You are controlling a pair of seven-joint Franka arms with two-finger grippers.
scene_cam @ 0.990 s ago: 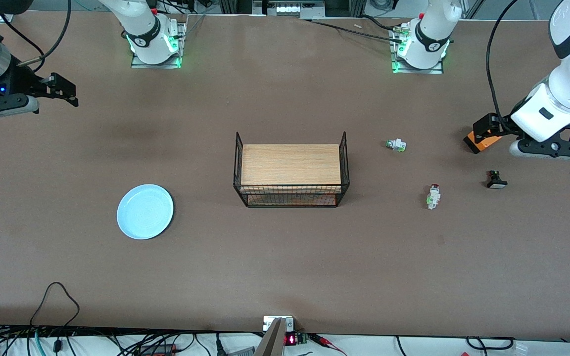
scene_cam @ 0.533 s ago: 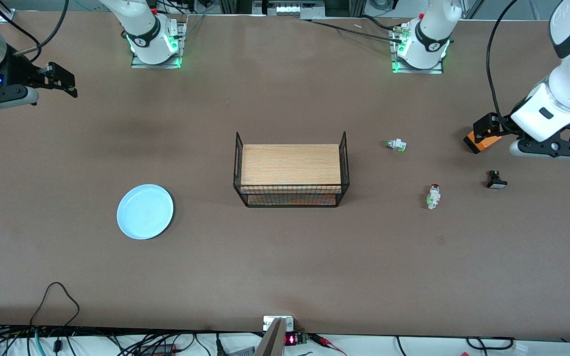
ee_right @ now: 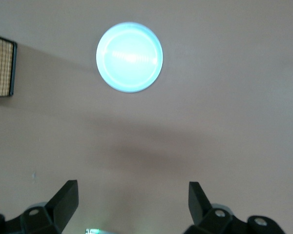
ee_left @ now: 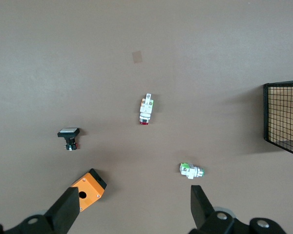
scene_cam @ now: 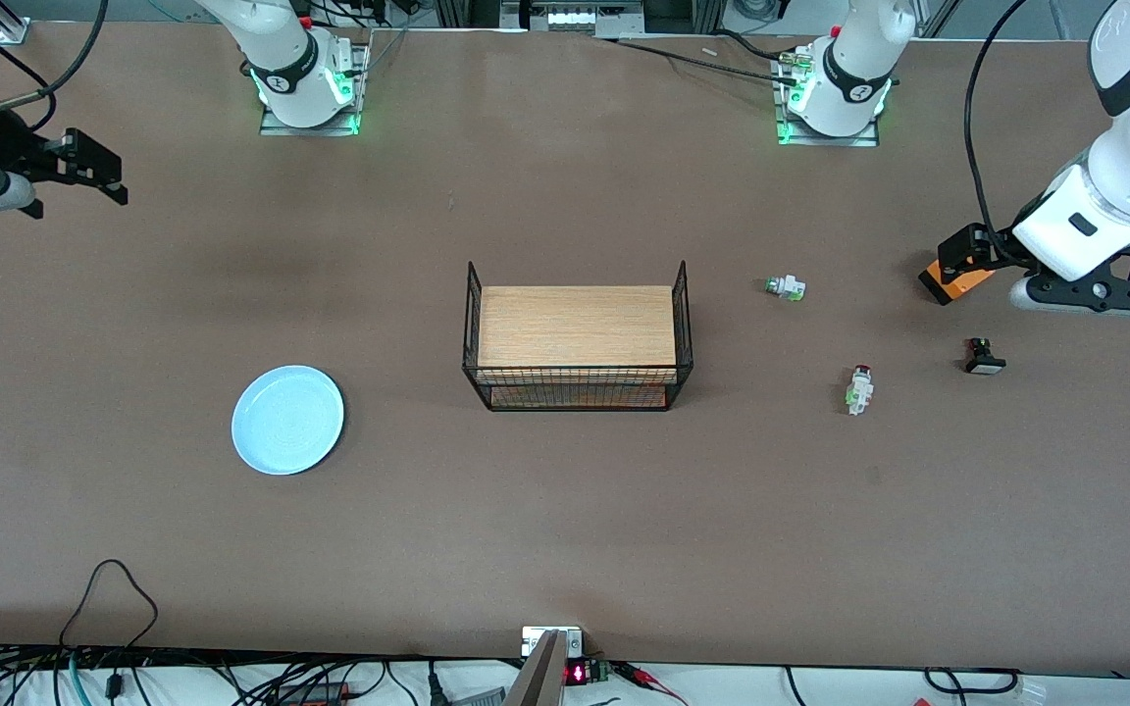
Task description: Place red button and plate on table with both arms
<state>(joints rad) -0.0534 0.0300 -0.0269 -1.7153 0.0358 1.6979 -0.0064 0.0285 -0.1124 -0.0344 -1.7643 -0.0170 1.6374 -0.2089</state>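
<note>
The red button point(scene_cam: 859, 388) and light-blue plate point(scene_cam: 287, 420) lie on the table point(scene_cam: 565, 510); the left gripper point(ee_left: 132, 207) and right gripper point(ee_right: 132, 200) hover spread, empty.

Even overhead light; right wrist view blurred.

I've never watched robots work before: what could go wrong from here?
The left hand, open, could pick the wrong switch: the red button lies near a similar white-green switch and a black switch. The plate lies flat and glossy on the table, so the open right hand might slip off its rim.
</note>
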